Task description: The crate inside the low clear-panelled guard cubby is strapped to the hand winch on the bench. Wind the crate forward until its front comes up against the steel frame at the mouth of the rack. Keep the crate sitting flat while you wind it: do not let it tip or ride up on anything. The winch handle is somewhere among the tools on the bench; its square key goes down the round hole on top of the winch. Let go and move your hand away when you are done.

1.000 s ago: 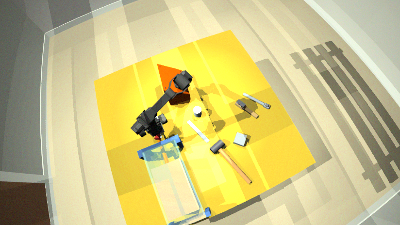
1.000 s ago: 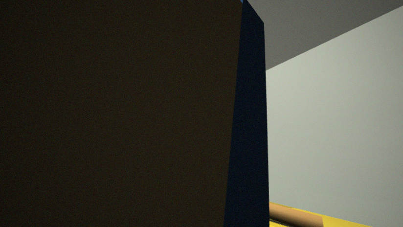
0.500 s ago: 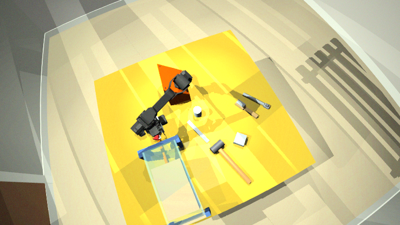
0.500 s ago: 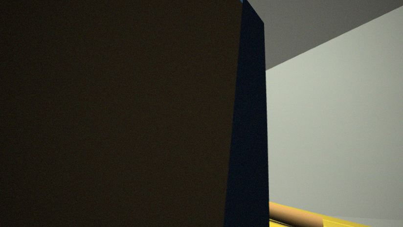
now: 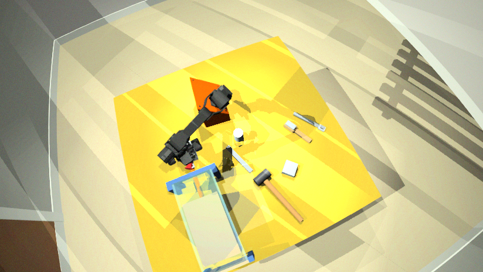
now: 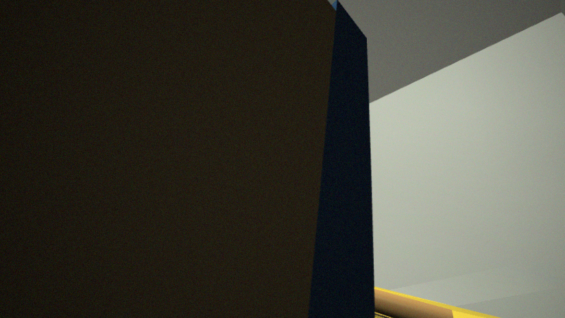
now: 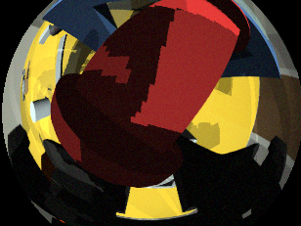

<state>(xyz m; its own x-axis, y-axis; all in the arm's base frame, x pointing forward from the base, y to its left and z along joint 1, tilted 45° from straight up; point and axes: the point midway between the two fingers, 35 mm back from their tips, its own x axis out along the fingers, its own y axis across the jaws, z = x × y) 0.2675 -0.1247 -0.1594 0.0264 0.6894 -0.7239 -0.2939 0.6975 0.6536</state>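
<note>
The pale crate lies inside the clear-panelled cubby, in the top view. Its front edge stands back from the blue frame at the mouth, with a gap. A tan strap runs between them. A red flanged grip, seemingly the winch handle's, is just outside the frame and fills the middle of the wrist view. My gripper is shut on this handle; the exact contact is hidden. The winch, its round hole and the square key are hidden under the arm and grip.
On the yellow bench top are a black-headed mallet, a flat bar, a white-topped cylinder, a pale block, a small wooden-handled tool and a grey wrench-like tool. A dark surface fills much of the exterior view.
</note>
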